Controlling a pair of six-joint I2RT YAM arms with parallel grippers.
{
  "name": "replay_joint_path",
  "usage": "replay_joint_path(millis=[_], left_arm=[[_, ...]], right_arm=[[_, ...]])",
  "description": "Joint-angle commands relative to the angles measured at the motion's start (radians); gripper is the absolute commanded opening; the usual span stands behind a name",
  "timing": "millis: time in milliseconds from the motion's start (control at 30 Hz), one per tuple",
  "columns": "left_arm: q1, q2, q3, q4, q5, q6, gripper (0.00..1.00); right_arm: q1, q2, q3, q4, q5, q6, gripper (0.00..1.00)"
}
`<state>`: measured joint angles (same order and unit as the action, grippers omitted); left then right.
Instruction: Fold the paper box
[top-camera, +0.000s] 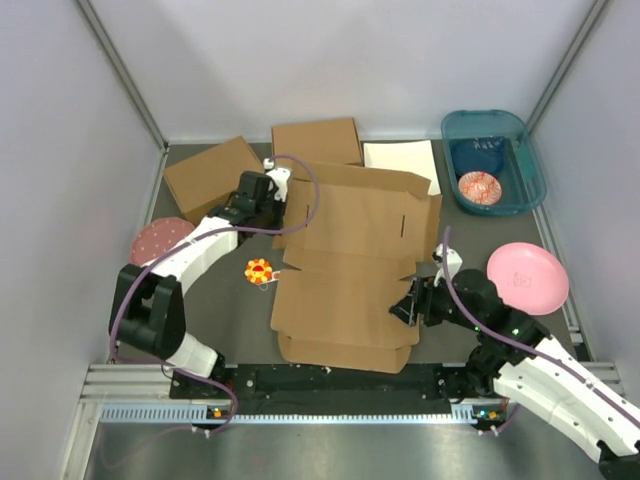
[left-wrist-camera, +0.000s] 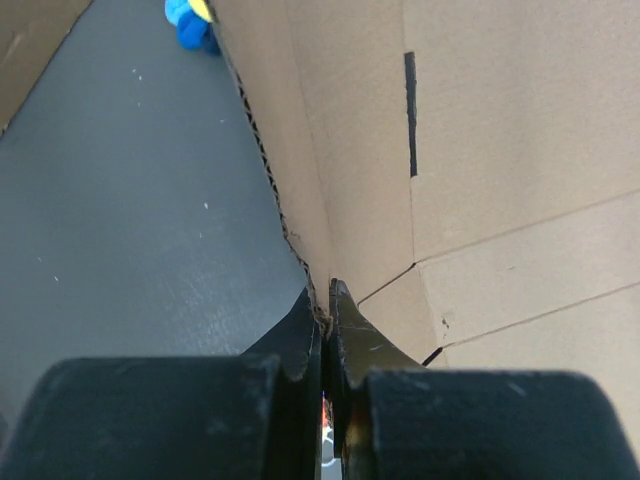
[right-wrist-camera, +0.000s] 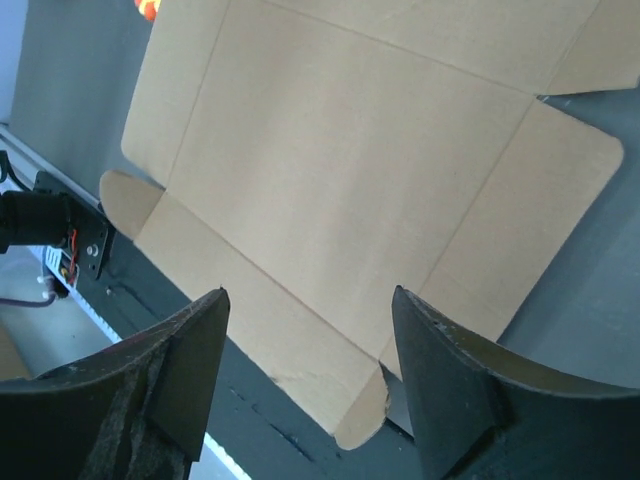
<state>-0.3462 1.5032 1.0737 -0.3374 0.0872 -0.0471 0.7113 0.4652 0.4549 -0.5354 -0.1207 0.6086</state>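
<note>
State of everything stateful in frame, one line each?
paper box: unfolded sheet, far-left edge lifted
left gripper: shut on the paper box edge
right gripper: open over near flap
left small box: closed
rear small box: closed
teal bin: holds a bowl

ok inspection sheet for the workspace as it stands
surface: dark grey table, no spills seen
job's things: paper box, flat die-cut sheet, far panel lifted
clutter: two made-up boxes, white sheet, teal bin holding a bowl, pink plate, red disc, small orange toy
grippers: left gripper jaws shut on the paper box edge; right gripper jaws open above its near half
cables: purple cable loops over the lifted panel; another along the right arm
surroundings: white walls, metal rail at near edge
</note>
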Motion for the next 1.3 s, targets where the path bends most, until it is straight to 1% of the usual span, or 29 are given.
replay_joint_path(millis=[0, 67, 133, 167, 233, 267, 300, 367, 400, 433, 467, 500, 533, 567, 600, 633, 700, 733, 767, 867, 900, 933, 1067, 1200, 1267], left_arm=[[-0.072, 0.048, 0.046, 0.089, -0.121, 0.148, 0.00], [-0.080, 0.066, 0.046, 0.093, -0.110, 0.127, 0.00], [-0.086, 0.057, 0.023, 0.118, -0.099, 0.106, 0.00], [-0.091, 0.048, -0.016, 0.164, -0.099, 0.093, 0.00], [-0.103, 0.017, -0.066, 0.222, -0.099, 0.090, 0.00], [-0.108, 0.005, -0.121, 0.303, -0.112, 0.090, 0.00], [-0.115, -0.017, -0.147, 0.329, -0.116, 0.089, 0.00], [-0.117, -0.034, -0.213, 0.437, -0.127, 0.064, 0.00], [-0.117, -0.046, -0.233, 0.464, -0.141, 0.055, 0.00], [-0.117, -0.049, -0.251, 0.498, -0.151, 0.050, 0.00], [-0.117, -0.054, -0.262, 0.498, -0.155, 0.018, 0.00], [-0.119, -0.066, -0.273, 0.532, -0.162, 0.013, 0.00], [-0.120, -0.073, -0.285, 0.552, -0.167, 0.004, 0.00], [-0.123, -0.078, -0.314, 0.578, -0.170, 0.000, 0.00], [-0.125, -0.090, -0.325, 0.609, -0.167, -0.003, 0.00], [-0.126, -0.093, -0.336, 0.621, -0.167, -0.013, 0.00], [-0.134, -0.098, -0.359, 0.641, -0.158, -0.016, 0.00], [-0.139, -0.098, -0.362, 0.646, -0.153, -0.014, 0.00], [-0.149, -0.098, -0.366, 0.646, -0.153, -0.011, 0.00], [-0.168, -0.100, -0.371, 0.646, -0.171, 0.001, 0.00], [-0.171, -0.103, -0.373, 0.646, -0.184, 0.001, 0.00], [-0.175, -0.109, -0.377, 0.646, -0.193, -0.002, 0.00], [-0.195, -0.130, -0.379, 0.631, -0.225, -0.010, 0.00], [-0.208, -0.155, -0.379, 0.614, -0.254, 0.003, 0.00], [-0.209, -0.164, -0.382, 0.607, -0.262, 0.003, 0.00]], right_arm=[[0.025, 0.056, -0.027, 0.182, -0.042, 0.060, 0.65], [0.034, 0.081, -0.009, 0.189, -0.030, 0.053, 0.66], [0.036, 0.105, 0.022, 0.187, -0.004, 0.030, 0.70], [0.034, 0.113, 0.063, 0.187, 0.007, 0.001, 0.74], [0.034, 0.159, 0.112, 0.177, 0.036, -0.036, 0.79], [0.034, 0.179, 0.167, 0.170, 0.044, -0.074, 0.82], [0.034, 0.228, 0.195, 0.161, 0.062, -0.093, 0.83], [0.034, 0.282, 0.286, 0.128, 0.088, -0.147, 0.86], [0.034, 0.303, 0.318, 0.117, 0.116, -0.164, 0.86], [0.034, 0.352, 0.384, 0.106, 0.118, -0.193, 0.87], [0.034, 0.371, 0.418, 0.088, 0.154, -0.208, 0.88], [0.034, 0.392, 0.448, 0.083, 0.224, -0.217, 0.89], [0.034, 0.435, 0.508, 0.080, 0.277, -0.224, 0.90], [0.034, 0.453, 0.536, 0.084, 0.321, -0.240, 0.94], [0.034, 0.478, 0.562, 0.097, 0.369, -0.266, 0.95], [0.034, 0.502, 0.623, 0.101, 0.383, -0.332, 0.95], [0.033, 0.598, 0.694, 0.094, 0.395, -0.412, 0.95], [0.034, 0.628, 0.765, 0.083, 0.398, -0.475, 0.95], [0.033, 0.689, 0.795, 0.074, 0.395, -0.507, 0.96], [0.034, 0.766, 0.876, 0.077, 0.407, -0.591, 0.97], [0.034, 0.820, 0.893, 0.078, 0.418, -0.602, 0.97], [0.034, 0.846, 0.927, 0.080, 0.417, -0.648, 0.97], [0.028, 0.969, 0.998, 0.097, 0.406, -0.716, 0.98], [-0.007, 1.093, 1.060, 0.120, 0.354, -0.687, 0.96], [-0.009, 1.124, 1.081, 0.124, 0.351, -0.698, 0.94]])
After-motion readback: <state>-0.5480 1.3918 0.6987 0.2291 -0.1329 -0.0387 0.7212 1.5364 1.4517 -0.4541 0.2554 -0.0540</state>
